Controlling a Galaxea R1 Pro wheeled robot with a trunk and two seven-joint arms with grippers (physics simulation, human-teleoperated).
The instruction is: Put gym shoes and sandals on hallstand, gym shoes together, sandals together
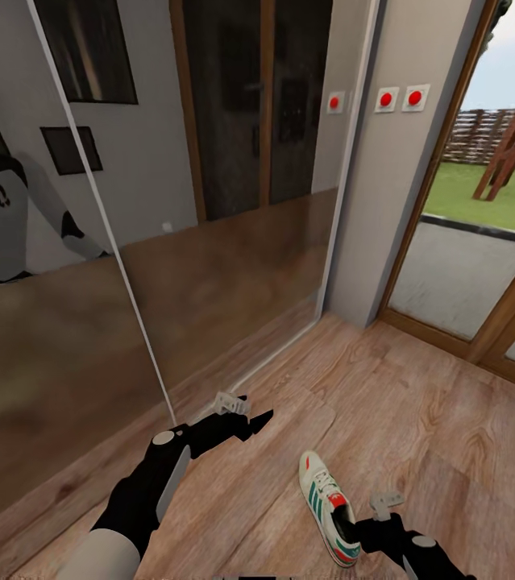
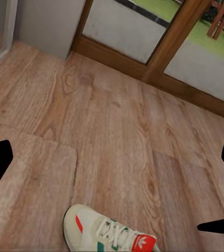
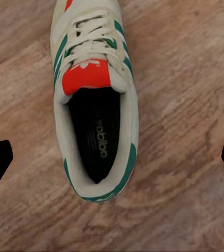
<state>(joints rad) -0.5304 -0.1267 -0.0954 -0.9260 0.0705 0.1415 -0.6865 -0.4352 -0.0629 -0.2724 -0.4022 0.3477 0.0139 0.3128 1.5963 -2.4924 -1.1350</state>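
Nearest the robot, 1 white lace-up gym shoe with green side stripes and a red-orange tongue tab lies upright on the light brown wood-grain plank floor, toe pointing away. The right gripper hangs just beside its heel; the wrist view looks straight down into the shoe's dark opening, with both finger tips spread wide to either side and nothing held. This looks like the approach for picking up the first shoe. The next move likely calls for lowering the fingers around the heel collar and closing on it.

Further out, the left gripper reaches forward over bare planks, arm bent low, jaws wide apart and empty. Beyond it stand a mirrored sliding panel and a wood-framed glass door onto grass.
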